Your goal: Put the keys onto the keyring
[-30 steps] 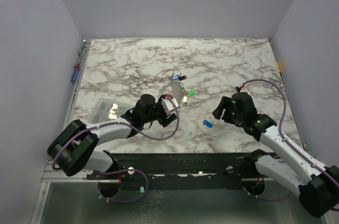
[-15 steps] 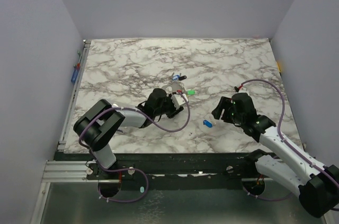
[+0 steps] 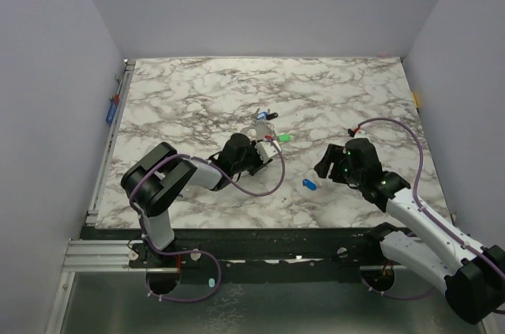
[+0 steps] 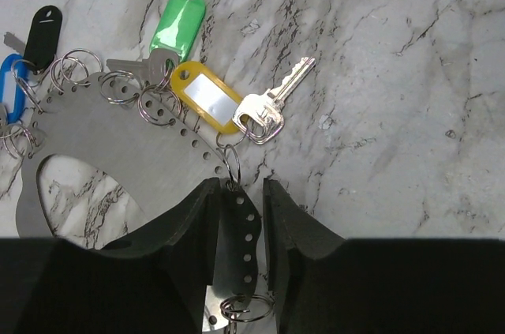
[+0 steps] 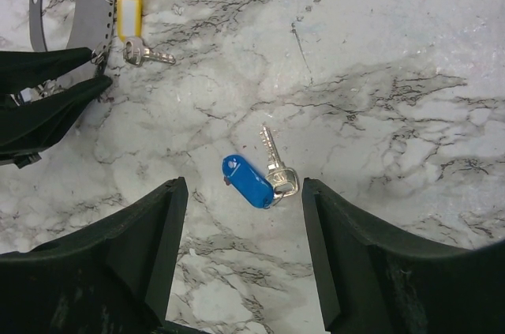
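The keyring is a flat grey band with a row of holes, bent into a loop on the marble. Small split rings hang yellow-tagged, green-tagged, blue-tagged and black-tagged keys from it. My left gripper is pinched on the band's near end, seen from above at the table's middle. A loose key with a blue tag lies flat just ahead of my right gripper, which hovers open and empty. From above that key is left of the right gripper.
Purple walls close the table in on three sides. Small blue and red fittings sit on the left edge and an orange one on the right edge. The left arm's purple cable loops over the marble near the keyring.
My left arm has reached forward to the keyring and its jaws have narrowed onto the band's end. The right arm and the loose blue-tagged key have not moved.
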`<state>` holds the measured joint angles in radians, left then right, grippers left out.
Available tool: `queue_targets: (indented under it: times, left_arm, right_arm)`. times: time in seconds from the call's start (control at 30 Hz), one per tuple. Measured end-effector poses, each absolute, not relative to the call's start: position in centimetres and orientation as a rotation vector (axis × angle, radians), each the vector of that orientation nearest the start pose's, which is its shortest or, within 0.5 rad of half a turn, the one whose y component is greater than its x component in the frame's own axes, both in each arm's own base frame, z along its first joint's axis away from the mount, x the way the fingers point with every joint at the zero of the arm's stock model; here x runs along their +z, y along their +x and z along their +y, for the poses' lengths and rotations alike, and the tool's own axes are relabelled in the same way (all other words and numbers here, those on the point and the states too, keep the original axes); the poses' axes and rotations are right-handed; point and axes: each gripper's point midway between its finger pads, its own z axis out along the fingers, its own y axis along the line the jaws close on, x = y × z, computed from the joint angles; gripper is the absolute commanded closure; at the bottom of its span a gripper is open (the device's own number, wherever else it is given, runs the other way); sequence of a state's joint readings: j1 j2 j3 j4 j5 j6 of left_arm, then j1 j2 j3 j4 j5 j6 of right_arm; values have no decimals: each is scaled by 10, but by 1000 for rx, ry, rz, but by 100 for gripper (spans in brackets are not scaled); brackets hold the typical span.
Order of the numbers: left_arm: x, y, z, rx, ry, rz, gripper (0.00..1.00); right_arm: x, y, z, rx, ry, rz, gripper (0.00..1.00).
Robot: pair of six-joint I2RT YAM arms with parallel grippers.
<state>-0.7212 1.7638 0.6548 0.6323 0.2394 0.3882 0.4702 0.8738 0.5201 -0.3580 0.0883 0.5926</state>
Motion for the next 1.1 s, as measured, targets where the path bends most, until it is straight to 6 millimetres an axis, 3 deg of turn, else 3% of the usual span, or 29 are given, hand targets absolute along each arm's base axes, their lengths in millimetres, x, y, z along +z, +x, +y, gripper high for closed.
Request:
queue_targets:
  times: [0.3,0.4,0.9,1.1]
  left_arm:
    - [30,319,-308,-427,1177,1665,83]
    - [31,321,-307,-423,1170,1663,100]
    - [34,317,-302,-415,1161,1654,100]
    - [63,309,-298,-428,1138,1592,100]
  right_arm:
    - [97,236,129,454,183,2313,31]
    - [97,236,129,454,183,2312,31]
    - [97,236,130,454,180,2314,31]
    - [98,235,133,480,152,2309,31]
